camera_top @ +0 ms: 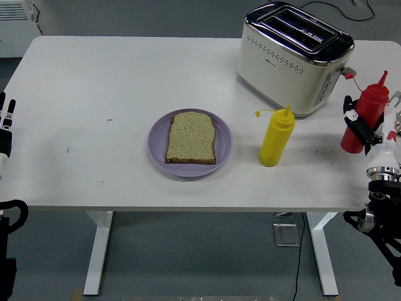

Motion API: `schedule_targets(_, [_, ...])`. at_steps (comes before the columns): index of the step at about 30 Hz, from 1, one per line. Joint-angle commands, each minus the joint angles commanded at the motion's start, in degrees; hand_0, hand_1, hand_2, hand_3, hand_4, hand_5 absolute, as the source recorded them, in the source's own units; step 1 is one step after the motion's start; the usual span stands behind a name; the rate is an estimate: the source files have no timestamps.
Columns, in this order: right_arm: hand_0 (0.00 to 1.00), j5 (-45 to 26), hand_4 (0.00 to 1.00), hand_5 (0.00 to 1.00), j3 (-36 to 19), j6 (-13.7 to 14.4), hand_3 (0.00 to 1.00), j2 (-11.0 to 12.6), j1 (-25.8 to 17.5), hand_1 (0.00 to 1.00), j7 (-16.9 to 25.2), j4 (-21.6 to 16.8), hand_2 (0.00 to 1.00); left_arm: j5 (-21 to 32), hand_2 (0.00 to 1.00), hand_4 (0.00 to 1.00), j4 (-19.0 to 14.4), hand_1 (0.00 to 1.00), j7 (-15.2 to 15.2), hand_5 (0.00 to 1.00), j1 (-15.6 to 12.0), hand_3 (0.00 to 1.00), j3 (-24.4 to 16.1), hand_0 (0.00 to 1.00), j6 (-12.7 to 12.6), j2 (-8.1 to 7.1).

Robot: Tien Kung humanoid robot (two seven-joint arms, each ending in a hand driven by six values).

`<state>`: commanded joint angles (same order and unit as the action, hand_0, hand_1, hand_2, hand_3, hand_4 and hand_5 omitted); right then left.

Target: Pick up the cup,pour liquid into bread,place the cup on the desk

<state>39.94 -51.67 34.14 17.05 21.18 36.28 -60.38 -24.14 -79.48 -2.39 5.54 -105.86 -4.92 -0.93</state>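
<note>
No cup shows in the head view. My right hand (366, 128) is shut on a red squeeze bottle (364, 111) and holds it upright over the table's right edge, nozzle up. A slice of bread (191, 137) lies flat on a purple plate (156, 143) in the middle of the table, well left of the red bottle. A yellow squeeze bottle (276, 136) stands between the plate and my right hand. My left hand (5, 122) rests at the left edge of the picture, fingers straight and holding nothing.
A cream and chrome toaster (293, 57) stands at the back right, just behind the yellow bottle and left of the red one. The white table (106, 81) is bare on its left half.
</note>
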Motion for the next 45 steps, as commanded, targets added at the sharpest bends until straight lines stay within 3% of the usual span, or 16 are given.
schedule_targets(8, [0.307, -3.3, 0.652, 0.202, 1.9, 0.7, 0.360, -1.1, 0.7, 0.255, 0.7, 3.3, 0.363, 0.0, 0.736, 0.510, 0.0, 0.736, 0.0, 0.998, 0.0, 0.693, 0.0, 0.785, 0.0, 0.04])
schedule_targets(9, [0.372, -3.9, 0.657, 0.198, 2.1, 0.9, 0.382, -1.1, 0.6, 0.301, 0.7, 3.7, 0.400, 0.0, 0.736, 0.510, 0.0, 0.736, 0.0, 0.998, -0.1, 0.693, 0.0, 0.785, 0.0, 0.04])
schedule_targets(14, [0.372, -5.4, 0.657, 0.198, 2.6, 1.6, 0.382, -1.0, 0.4, 0.301, 0.7, 4.5, 0.400, 0.0, 0.736, 0.510, 0.0, 0.736, 0.0, 0.998, 0.0, 0.693, 0.1, 0.785, 0.0, 0.02])
schedule_targets(15, [0.464, -5.6, 0.657, 0.195, 2.7, 1.8, 0.394, -1.0, 0.3, 0.390, 0.7, 4.6, 0.435, 0.0, 0.735, 0.510, 0.0, 0.736, 0.0, 0.998, 0.0, 0.693, 0.0, 0.785, 0.0, 0.03])
schedule_targets(20, [0.464, -7.5, 0.657, 0.195, 3.1, 2.8, 0.394, -1.0, -0.1, 0.390, 0.7, 5.1, 0.435, 0.0, 0.735, 0.510, 0.0, 0.736, 0.0, 0.998, 0.1, 0.693, 0.1, 0.785, 0.0, 0.01])
schedule_targets(21, [0.596, -8.0, 0.685, 0.196, 3.2, 2.8, 0.572, -1.0, -0.3, 0.513, 0.7, 5.1, 0.508, 0.0, 0.735, 0.510, 0.0, 0.736, 0.0, 0.998, 0.1, 0.692, 0.1, 0.785, 0.0, 0.01])
schedule_targets(26, [0.596, -9.0, 0.685, 0.196, 3.2, 2.8, 0.572, -0.9, -1.3, 0.513, 0.7, 4.7, 0.508, 0.0, 0.735, 0.510, 0.0, 0.736, 0.0, 0.998, 0.1, 0.692, 0.0, 0.785, 0.0, 0.00])
schedule_targets(27, [0.652, -9.0, 0.690, 0.196, 3.1, 2.8, 0.666, -0.9, -1.5, 0.554, 0.7, 4.5, 0.554, 0.0, 0.735, 0.510, 0.0, 0.736, 0.0, 0.998, 0.1, 0.693, 0.0, 0.785, 0.0, 0.00])
schedule_targets(32, [0.652, -9.2, 0.690, 0.196, 2.5, 2.8, 0.666, -0.8, -2.3, 0.554, 0.7, 3.8, 0.554, 0.0, 0.735, 0.510, 0.0, 0.736, 0.0, 0.998, 0.1, 0.693, 0.0, 0.785, 0.0, -0.01])
schedule_targets(33, [0.707, -9.2, 0.701, 0.192, 2.4, 2.8, 0.778, -0.7, -2.7, 0.619, 0.7, 3.4, 0.640, 0.0, 0.736, 0.510, 0.0, 0.736, 0.1, 0.998, 0.1, 0.693, 0.0, 0.785, 0.0, 0.00])
schedule_targets(44, [0.729, -6.5, 0.702, 0.185, 1.4, 2.8, 0.806, 0.3, -5.2, 0.639, 0.7, -0.3, 0.664, 0.0, 0.735, 0.510, 0.1, 0.736, 0.1, 0.998, 0.1, 0.693, 0.2, 0.785, 0.0, -0.03])
schedule_targets(45, [0.761, -6.1, 0.721, 0.198, 1.3, 2.8, 0.860, 0.4, -5.4, 0.670, 0.7, -0.6, 0.717, 0.0, 0.735, 0.510, 0.1, 0.736, 0.1, 0.998, 0.1, 0.693, 0.2, 0.785, 0.0, -0.03])
